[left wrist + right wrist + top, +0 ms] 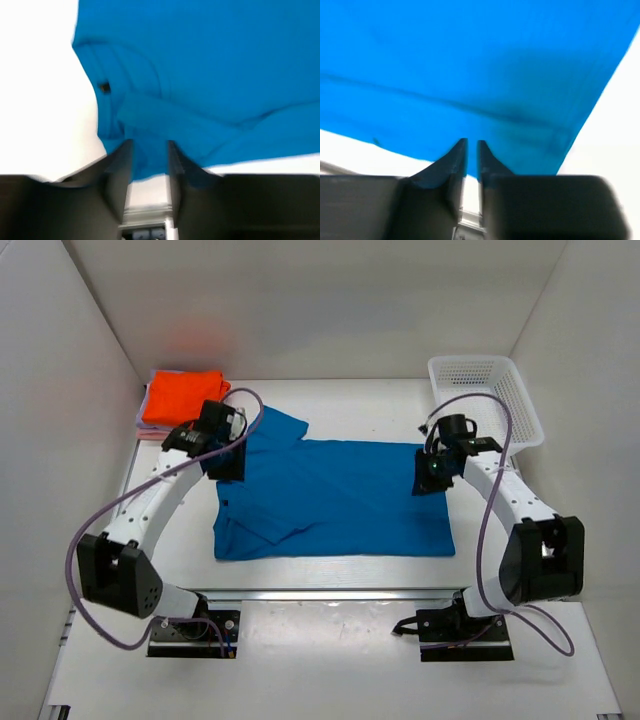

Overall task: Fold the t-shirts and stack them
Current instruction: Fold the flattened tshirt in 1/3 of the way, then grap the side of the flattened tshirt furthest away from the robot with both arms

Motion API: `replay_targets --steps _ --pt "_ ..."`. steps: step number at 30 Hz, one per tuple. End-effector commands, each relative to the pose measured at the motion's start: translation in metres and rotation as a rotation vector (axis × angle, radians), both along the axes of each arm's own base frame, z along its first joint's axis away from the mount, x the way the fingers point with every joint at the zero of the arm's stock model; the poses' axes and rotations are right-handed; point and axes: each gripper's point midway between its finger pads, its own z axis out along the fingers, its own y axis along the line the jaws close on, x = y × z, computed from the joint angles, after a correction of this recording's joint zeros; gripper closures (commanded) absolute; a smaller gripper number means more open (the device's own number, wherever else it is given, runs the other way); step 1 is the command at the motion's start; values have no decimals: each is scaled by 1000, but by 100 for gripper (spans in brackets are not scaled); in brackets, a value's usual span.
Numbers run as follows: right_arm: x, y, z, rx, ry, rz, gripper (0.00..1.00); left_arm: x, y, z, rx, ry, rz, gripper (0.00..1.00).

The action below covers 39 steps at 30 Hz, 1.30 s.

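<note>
The bright blue t-shirt [340, 500] lies spread across the middle of the table, its left part folded in. My left gripper [225, 455] is at the shirt's far left edge by the collar. In the left wrist view the left gripper [150, 142] has its jaws partly open and empty above the blue cloth [200, 60]. My right gripper [432, 475] is at the far right edge. In the right wrist view the right gripper [472, 141] is nearly closed and empty above the blue shirt [470, 60]. A folded orange t-shirt [185, 398] lies on pale pink ones [143, 426] at the back left.
A white mesh basket [485, 395] stands at the back right, just behind the right arm. White walls enclose the table on the left, back and right. Both arm bases sit at the near edge.
</note>
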Motion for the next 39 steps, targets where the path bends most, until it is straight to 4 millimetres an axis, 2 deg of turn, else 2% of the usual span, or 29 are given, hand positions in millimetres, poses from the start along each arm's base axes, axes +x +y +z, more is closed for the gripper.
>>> replay_targets --steps 1,2,3,4,5,6,7,8,9,11,13,14,16,17,18,20,21,22,23,24,25,27,28,30,31,33,34,36,39 --pt "43 0 44 13 -223 -74 79 39 2 1 -1 -20 14 52" --pt "56 2 54 35 -286 -102 68 55 -1 12 -15 -66 14 48" --pt "68 2 59 43 -342 -121 64 71 1 12 -17 -78 35 45" --pt "71 0 69 65 -383 -161 57 84 4 8 -21 -83 52 43" --pt "81 -1 77 83 -459 -203 51 105 -2 23 -52 -152 55 42" --pt "91 -6 83 92 -526 -256 49 121 0 23 -72 -169 82 39" --pt "88 -6 80 95 -545 -276 45 139 1 26 -100 -199 96 38" --pt "98 -11 96 108 -634 -332 42 151 -1 18 -115 -211 110 38" --pt "105 -18 97 100 -685 -393 42 166 3 27 -132 -255 130 38" --pt "110 -19 94 92 -725 -448 41 194 -3 15 -168 -278 129 40" --pt "119 -29 94 47 -784 -514 40 216 -9 13 -183 -304 115 39" --pt "121 -24 89 50 -775 -509 40 228 -10 10 -173 -320 110 38" --pt "130 -30 88 23 -791 -542 41 243 -12 -1 -157 -319 98 36" --pt "133 -29 79 18 -776 -540 42 252 -17 -6 -160 -320 95 34" --pt "138 -29 75 12 -770 -548 42 258 -14 -10 -149 -327 107 28" --pt "145 -30 70 -4 -765 -548 42 274 -21 -20 -141 -326 96 26" --pt "147 -31 57 -19 -734 -550 42 277 -20 -42 -128 -276 99 25" --pt "153 -31 60 -18 -738 -550 41 286 -17 -34 -131 -287 105 25" --pt "157 -30 52 -27 -718 -543 40 291 -22 -45 -124 -255 97 25" --pt "159 -28 47 -29 -708 -540 40 303 -26 -47 -124 -263 93 25" --pt "160 -25 42 -32 -699 -528 40 300 -25 -56 -117 -228 93 25" --pt "162 -23 38 -33 -698 -521 40 313 -29 -66 -107 -214 86 24" --pt "162 -23 33 -34 -687 -521 41 310 -29 -74 -99 -183 83 24" --pt "163 -21 28 -33 -679 -513 41 317 -26 -86 -96 -167 91 23" --pt "163 -22 29 -37 -681 -514 41 315 -27 -89 -95 -155 92 23" --pt "163 -21 27 -40 -680 -504 42 311 -22 -107 -86 -120 100 23" --pt "164 -24 28 -40 -680 -512 42 312 -17 -104 -87 -127 108 22" --pt "162 -24 26 -48 -675 -508 42 303 -18 -121 -85 -88 113 23" --pt "162 -27 24 -58 -679 -505 42 301 -17 -122 -82 -74 105 26"
